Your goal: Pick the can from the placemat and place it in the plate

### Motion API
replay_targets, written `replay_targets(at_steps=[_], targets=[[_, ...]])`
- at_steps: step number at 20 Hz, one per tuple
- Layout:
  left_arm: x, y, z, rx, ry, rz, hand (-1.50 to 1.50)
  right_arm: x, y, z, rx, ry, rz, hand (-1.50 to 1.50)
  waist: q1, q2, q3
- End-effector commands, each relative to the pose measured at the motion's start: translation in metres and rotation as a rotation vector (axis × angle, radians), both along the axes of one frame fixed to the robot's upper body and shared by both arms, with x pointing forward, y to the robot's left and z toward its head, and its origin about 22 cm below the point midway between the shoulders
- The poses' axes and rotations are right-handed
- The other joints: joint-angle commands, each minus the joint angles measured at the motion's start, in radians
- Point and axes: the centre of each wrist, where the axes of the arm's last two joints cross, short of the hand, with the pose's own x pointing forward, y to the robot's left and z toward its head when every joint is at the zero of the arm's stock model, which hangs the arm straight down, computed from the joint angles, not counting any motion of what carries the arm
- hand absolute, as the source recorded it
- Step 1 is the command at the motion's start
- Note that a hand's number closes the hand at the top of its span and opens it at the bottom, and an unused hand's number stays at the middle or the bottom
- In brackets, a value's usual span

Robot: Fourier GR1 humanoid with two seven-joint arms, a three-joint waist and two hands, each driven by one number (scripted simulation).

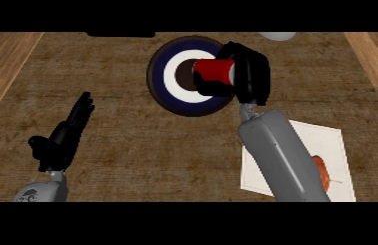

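1. Over the round plate with dark blue and white rings (171, 96), the right hand (249, 74) is stretched far out from its long grey forearm (284, 154).
2. Its black fingers (210, 86) are curled round the red can (215, 70) and hold it.
3. That can lies on its side in the hand, right above the middle of the plate. I cannot tell if it touches the plate.
4. Down at the lower right, the white square placemat (328, 154) lies flat on the brown desk (125, 139), partly under the forearm. A small orange thing (320, 171) shows on it, just beside the arm.
5. On the left side, the left hand (63, 136) rests open above the desk, fingers straight and pointing up. It holds nothing and is well apart from the plate.
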Motion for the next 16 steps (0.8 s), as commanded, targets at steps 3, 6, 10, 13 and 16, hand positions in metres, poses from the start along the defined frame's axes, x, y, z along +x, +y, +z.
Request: replay_targets(at_steps=[3,6,10,13,16], targets=[[0.002,-0.02,-0.008,0.001,0.005,-0.013,0.0,0.026,0.021,-0.027,0.012,0.028,-0.005,1.5,-0.002,0.0,0.0],[-0.001,-0.015,-0.007,-0.006,-0.005,-0.02,0.0,0.032,0.02,-0.027,0.194,-0.008,-0.097,1.5,0.027,0.007,0.001],[-0.009,-0.014,-0.012,0.01,-0.012,-0.049,0.0,0.059,0.033,-0.006,0.212,0.039,-0.15,-1.5,0.036,0.009,0.0],[0.005,-0.013,0.004,0.0,-0.011,-0.064,0.0,0.053,0.034,-0.029,0.249,0.081,-0.158,-1.5,0.037,0.009,0.001],[-0.002,-0.011,-0.016,-0.007,0.002,-0.027,0.0,0.057,0.032,-0.02,0.35,0.062,-0.143,-1.5,0.026,0.008,0.0]])
